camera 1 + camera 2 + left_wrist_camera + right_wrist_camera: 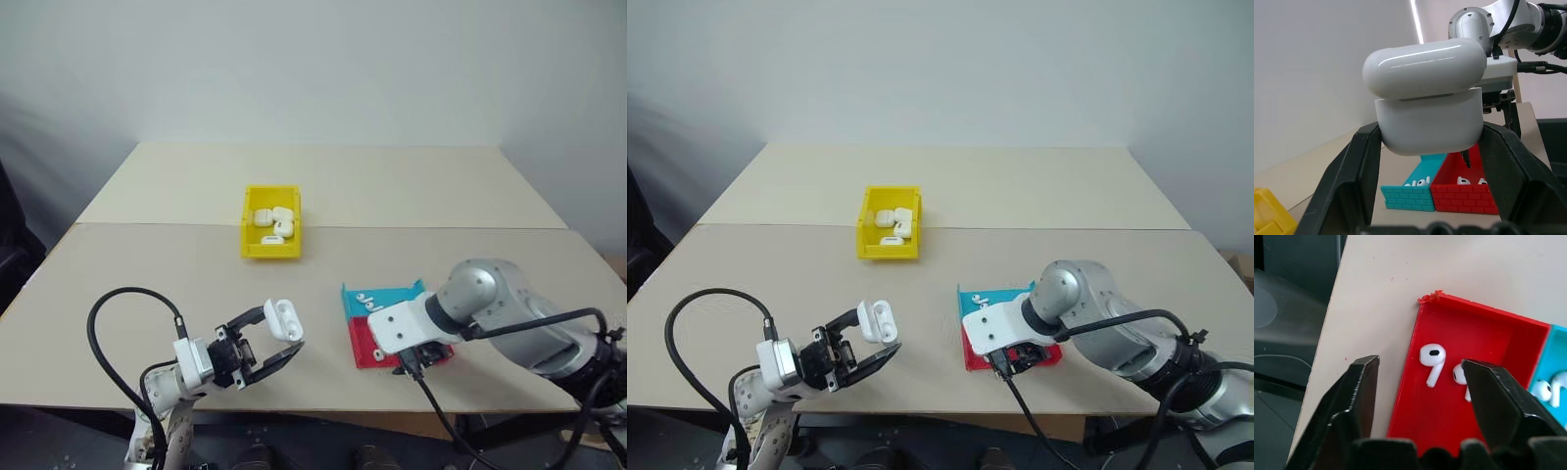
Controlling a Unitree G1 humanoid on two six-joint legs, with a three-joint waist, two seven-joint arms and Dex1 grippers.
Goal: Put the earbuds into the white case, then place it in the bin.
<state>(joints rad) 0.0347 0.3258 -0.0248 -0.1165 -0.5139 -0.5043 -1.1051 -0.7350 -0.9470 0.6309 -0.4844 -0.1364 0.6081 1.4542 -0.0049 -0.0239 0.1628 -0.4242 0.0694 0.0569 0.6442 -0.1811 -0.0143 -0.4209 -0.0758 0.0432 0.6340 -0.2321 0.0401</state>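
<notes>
My left gripper [281,330] is shut on the white case [284,318], held above the table's near left with its lid hinged open. In the left wrist view the white case [1427,98] sits gripped between both black fingers [1352,171]. My right gripper [1419,363] points down into the red tray [1449,431], open, its fingers on either side of one earbud [1432,363] without touching it. A second earbud [1459,376] lies half hidden behind one finger. The yellow bin [271,253] stands mid-table, farther back.
A teal tray [387,299] with more earbuds [1547,389] adjoins the red tray [364,345] near the table's front edge. The bin holds several white cases [274,220]. A seam crosses the table under the bin. Black cables trail from both wrists.
</notes>
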